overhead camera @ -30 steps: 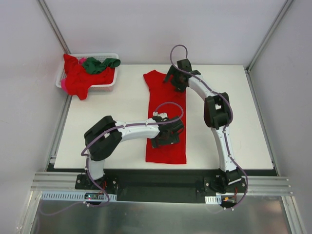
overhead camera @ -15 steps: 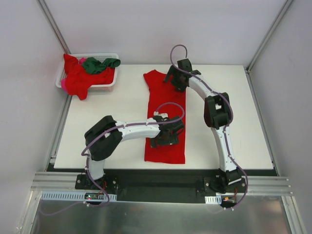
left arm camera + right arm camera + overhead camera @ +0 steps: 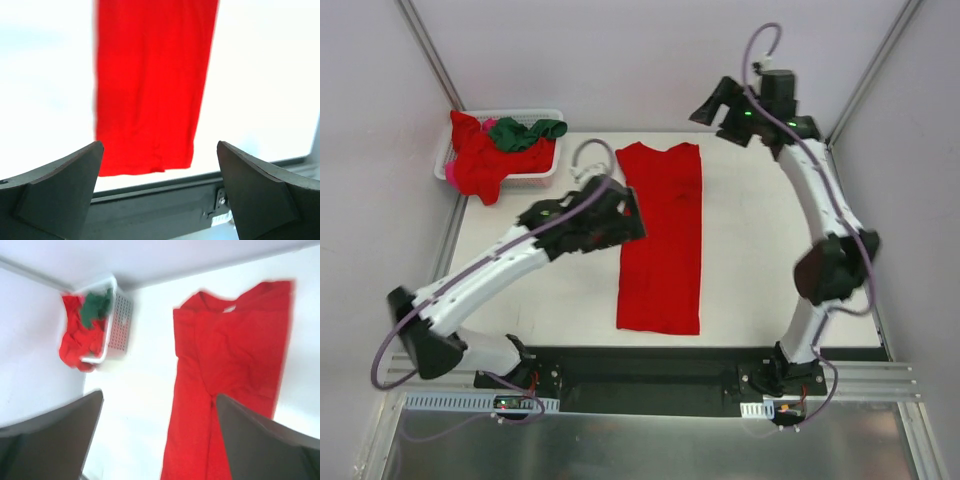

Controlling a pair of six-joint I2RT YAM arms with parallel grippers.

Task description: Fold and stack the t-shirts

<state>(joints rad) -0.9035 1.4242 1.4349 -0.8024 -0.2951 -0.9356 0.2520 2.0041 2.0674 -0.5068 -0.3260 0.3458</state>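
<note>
Both jaws off the red t-shirt [image 3: 660,240]

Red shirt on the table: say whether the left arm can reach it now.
Probably yes: its open fingers hang high above the red shirt, with nothing lying between them.

No readable text, label, brand, number or sign appears in any view.

Red t-shirt [image 3: 660,240] lies flat on bench [image 3: 760,260], folded to a narrow strip, collar far. Crumpled red shirts [image 3: 478,165] and dark green shirt [image 3: 525,131] heap in basket [image 3: 542,172].
</note>
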